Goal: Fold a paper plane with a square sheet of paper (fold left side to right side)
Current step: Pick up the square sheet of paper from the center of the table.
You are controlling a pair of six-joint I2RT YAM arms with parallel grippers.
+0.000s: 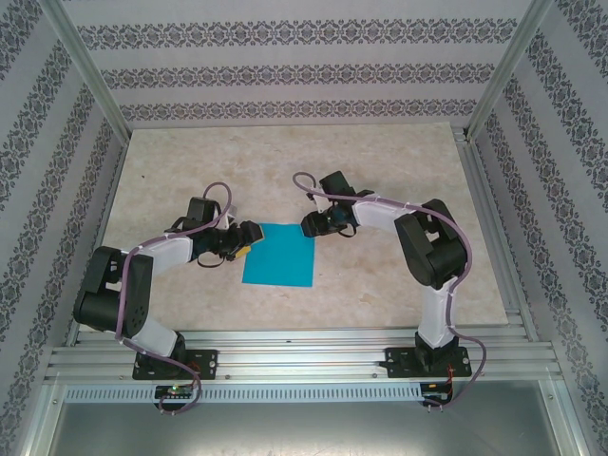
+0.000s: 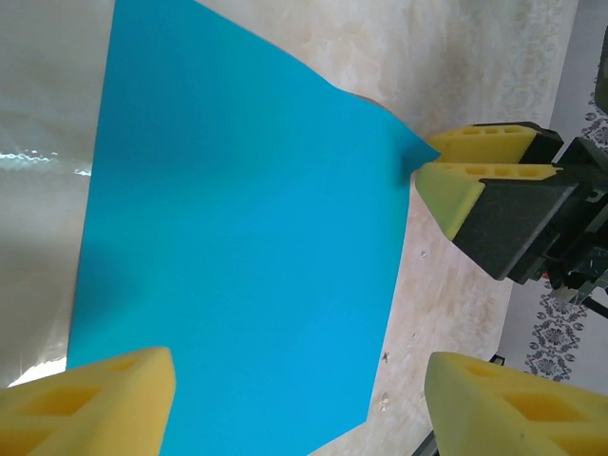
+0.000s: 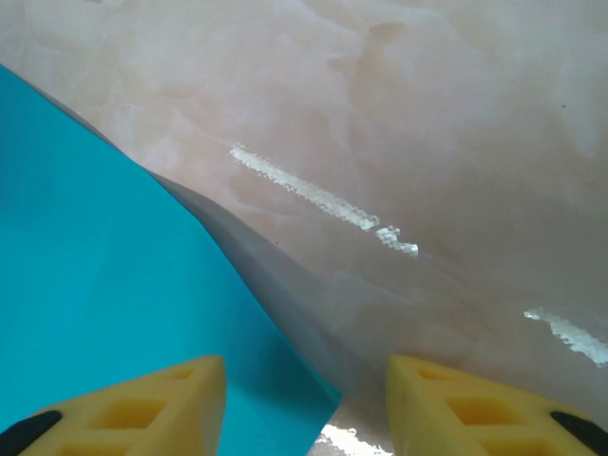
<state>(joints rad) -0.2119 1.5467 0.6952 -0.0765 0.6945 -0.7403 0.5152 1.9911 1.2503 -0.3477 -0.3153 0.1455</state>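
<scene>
The square sheet of paper [image 1: 278, 254] is turquoise blue and lies nearly flat on the table between the two arms. My left gripper [image 1: 249, 236] is at the sheet's upper left corner. In the left wrist view its yellow fingers [image 2: 104, 399] stand wide apart, so the left gripper [image 2: 299, 375] is open over the paper [image 2: 237, 237]. My right gripper [image 1: 309, 226] is at the upper right corner. In the right wrist view the right gripper [image 3: 305, 375] is open; the paper's corner [image 3: 123, 285] is slightly raised between the fingers, touching neither. A paper plane is out of view.
The beige marbled tabletop [image 1: 380, 161] extends behind and to both sides of the sheet. Aluminium rails [image 1: 304, 347] run along the near edge by the arm bases. Patterned walls [image 1: 294, 66] and metal posts close in the back and sides.
</scene>
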